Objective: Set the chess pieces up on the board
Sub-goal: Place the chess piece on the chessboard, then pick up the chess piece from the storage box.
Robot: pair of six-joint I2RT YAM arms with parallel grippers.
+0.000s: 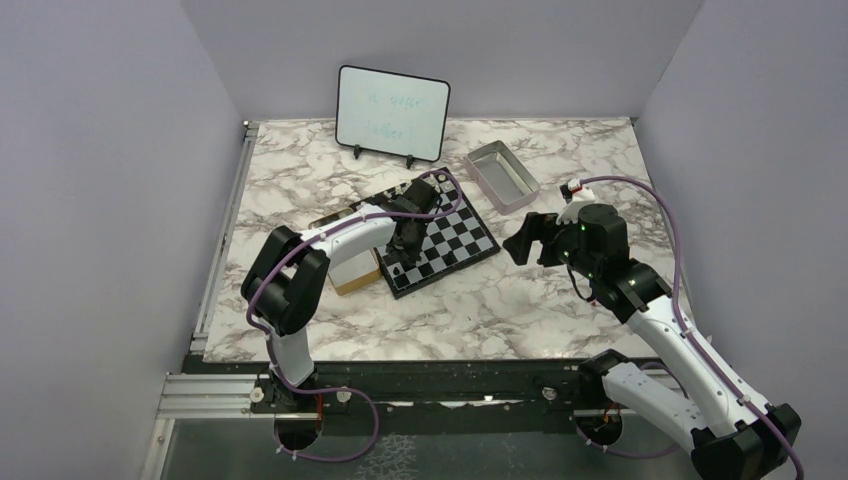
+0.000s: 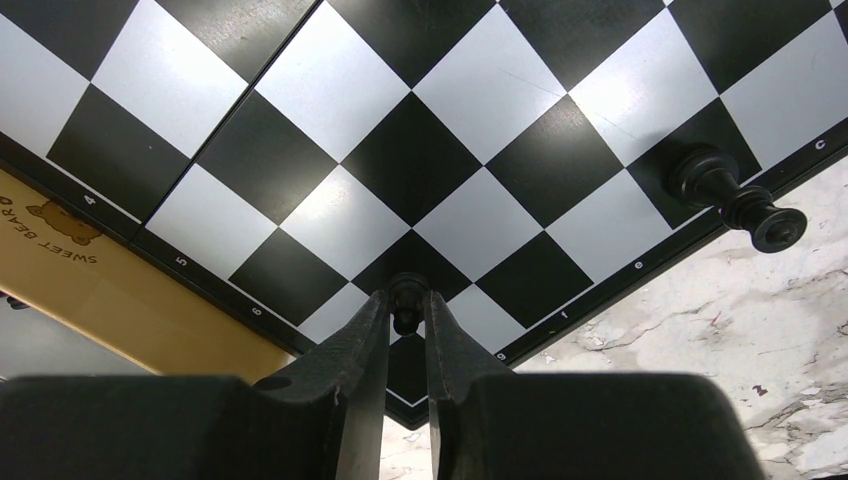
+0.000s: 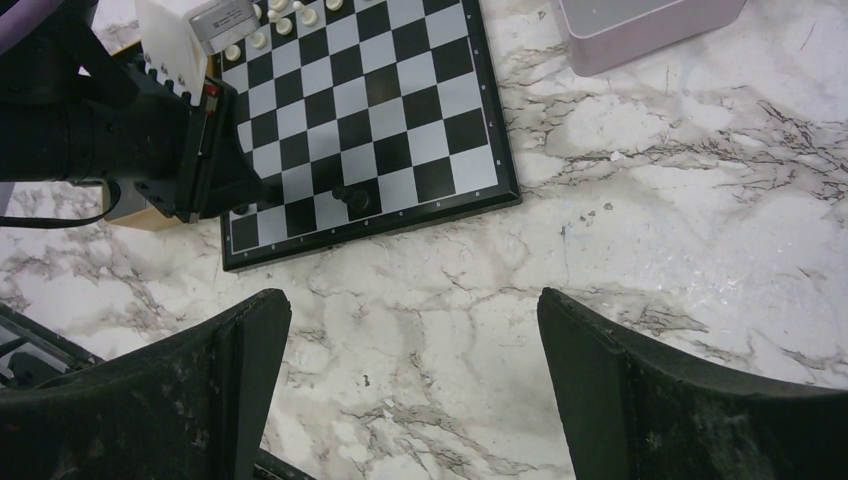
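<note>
The marble table [image 1: 480,320] carries the board [image 1: 455,235], which lies at an angle. A tan metal box [image 1: 355,275] stands just beside its left rim.

The right end effector [image 3: 415,300] hangs over bare table to the right of the board, with its jaws wide and nothing in them. It is well apart from the work, so I see little danger from it unless it moves in.

The left end effector [image 2: 407,312] is low over the near-left corner of the board. Its jaws are narrow and closed about a black pawn [image 2: 407,288], which the pads seem to touch on both sides. The fingers hide the foot of the pawn, so I cannot tell which square it is on, or whether it rests on the board yet.

This is where it could go wrong:
- **Early release:** if the jaws open before the foot sits flat, the pawn may tip and roll over the rim, which is close.
- **Uneven release:** if one pad lets go later than the other, it may drag the pawn across the line between squares.
- **Slanted lift:** a finger could knock the pawn down.

One more black piece [image 2: 735,195] stands upright in the edge row. It is far enough to the side to be safe.
</note>
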